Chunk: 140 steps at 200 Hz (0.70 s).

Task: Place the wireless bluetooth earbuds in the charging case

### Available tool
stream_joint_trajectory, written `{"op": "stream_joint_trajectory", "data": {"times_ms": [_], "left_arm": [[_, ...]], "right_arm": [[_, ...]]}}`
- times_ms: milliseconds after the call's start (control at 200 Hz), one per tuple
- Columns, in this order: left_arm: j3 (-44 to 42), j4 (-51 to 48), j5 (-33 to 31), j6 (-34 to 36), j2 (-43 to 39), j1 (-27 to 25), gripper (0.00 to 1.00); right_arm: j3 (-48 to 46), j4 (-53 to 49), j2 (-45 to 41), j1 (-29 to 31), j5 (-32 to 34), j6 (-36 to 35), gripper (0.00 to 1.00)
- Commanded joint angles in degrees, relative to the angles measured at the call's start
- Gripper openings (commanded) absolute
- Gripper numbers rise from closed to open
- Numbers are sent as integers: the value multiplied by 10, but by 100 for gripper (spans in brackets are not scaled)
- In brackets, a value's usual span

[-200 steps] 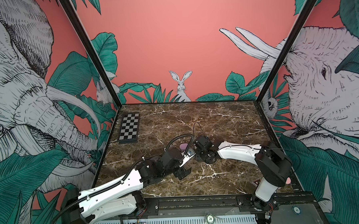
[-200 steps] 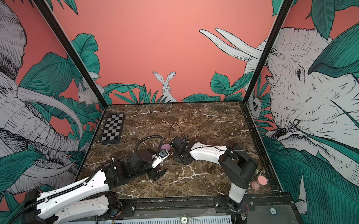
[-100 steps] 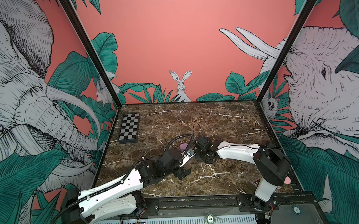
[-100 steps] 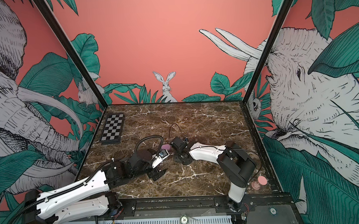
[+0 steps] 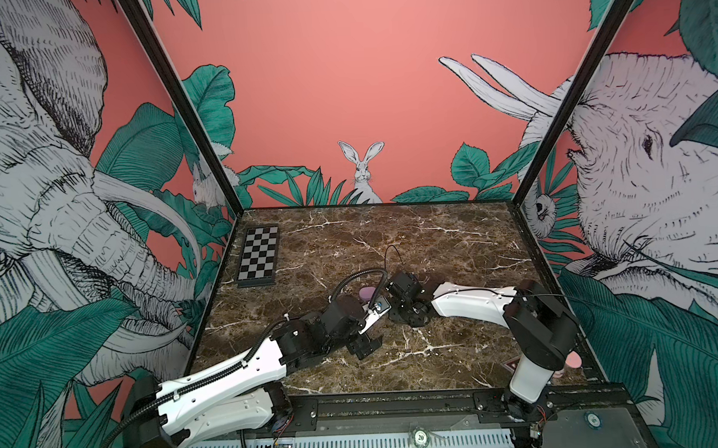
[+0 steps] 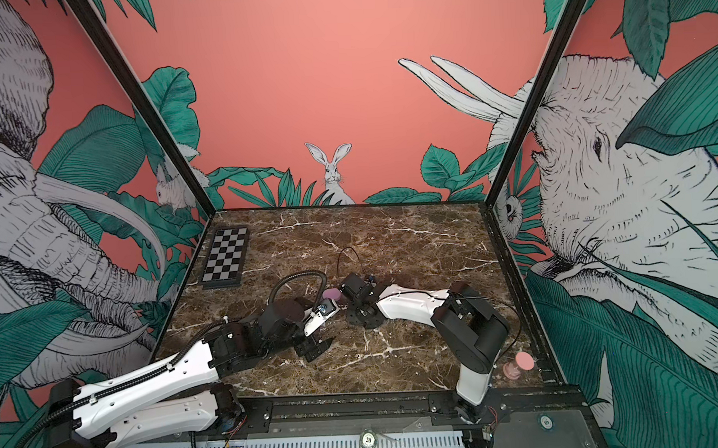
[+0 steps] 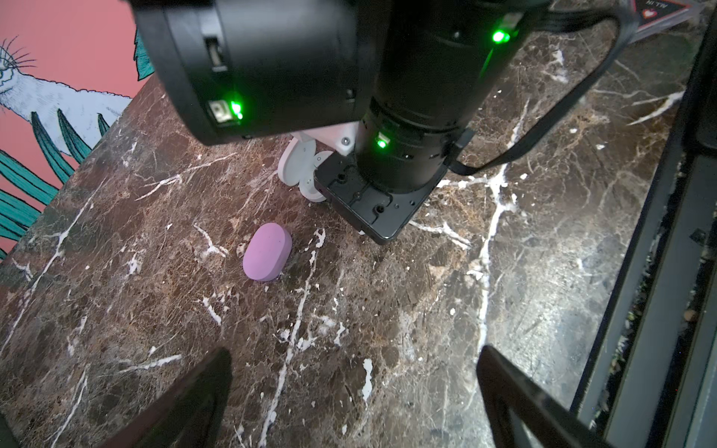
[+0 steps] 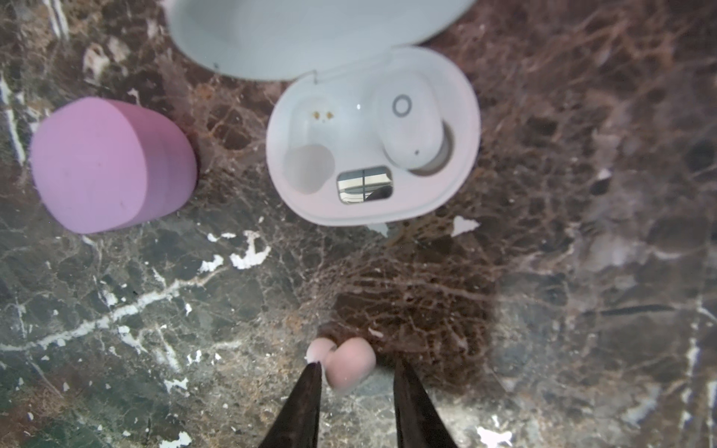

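A flat black-and-white checkerboard (image 5: 258, 255) lies far left on the brown marble tabletop (image 5: 453, 237); a pink spool-shaped plastic piece (image 6: 520, 364) stands near right.

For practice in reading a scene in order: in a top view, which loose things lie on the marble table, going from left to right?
checkerboard → lilac charging case → small pink object

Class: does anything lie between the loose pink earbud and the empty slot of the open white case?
Nothing visible does. Only bare marble tabletop separates the small pink earbud from the empty slot of the open white charging case; the closed lilac case lies aside.
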Motion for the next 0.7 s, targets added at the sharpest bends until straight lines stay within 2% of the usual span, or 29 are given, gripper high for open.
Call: {"op": "stream_joint_trajectory", "data": {"times_ms": [0, 695], "left_arm": [[-7, 3, -4, 4, -9, -2, 99], [-5, 4, -6, 4, -4, -2, 99]], "right_arm": [[10, 2, 9, 2, 2, 3, 32], [24, 6, 27, 2, -5, -12, 30]]}}
